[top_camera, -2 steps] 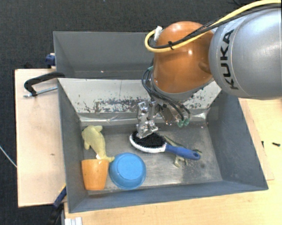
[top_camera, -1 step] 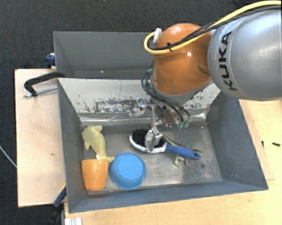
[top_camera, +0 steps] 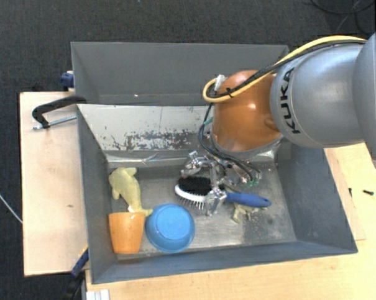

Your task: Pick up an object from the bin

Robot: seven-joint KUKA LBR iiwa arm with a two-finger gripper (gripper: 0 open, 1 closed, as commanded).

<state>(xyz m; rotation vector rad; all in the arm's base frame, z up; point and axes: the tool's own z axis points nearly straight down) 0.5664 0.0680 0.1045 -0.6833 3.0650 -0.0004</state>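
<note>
looked first at the grey bin (top_camera: pixel 96 181), with sloped walls that probably let loose things slide down to the flat floor. found the arm (top_camera: pixel 323 103) entering from the right, its orange cover (top_camera: pixel 242 116) turned downward, likely so that the tool meets the floor from straight above. found the gripper (top_camera: pixel 208 182) low at the middle of the floor, right at a black and white brush (top_camera: pixel 191 188). could not tell whether the claw was open, closed or gripping, with cover and cables crowding above it. judged the brush to be the thing of the task, lying flat in the centre, at or against the metal of the claw. noticed at the left, well apart, a blue round bowl (top_camera: pixel 171 226), just beside it an orange cup (top_camera: pixel 126 233) in the front left corner, and behind these a pale yellow dolphin toy (top_camera: pixel 126 185). expected no hindrance from these three. saw nearer trouble at the right: a blue handle (top_camera: pixel 251 201) just beside the claw, perhaps part of the brush, and a small beige scrap (top_camera: pixel 240 215) in front of it.
</note>
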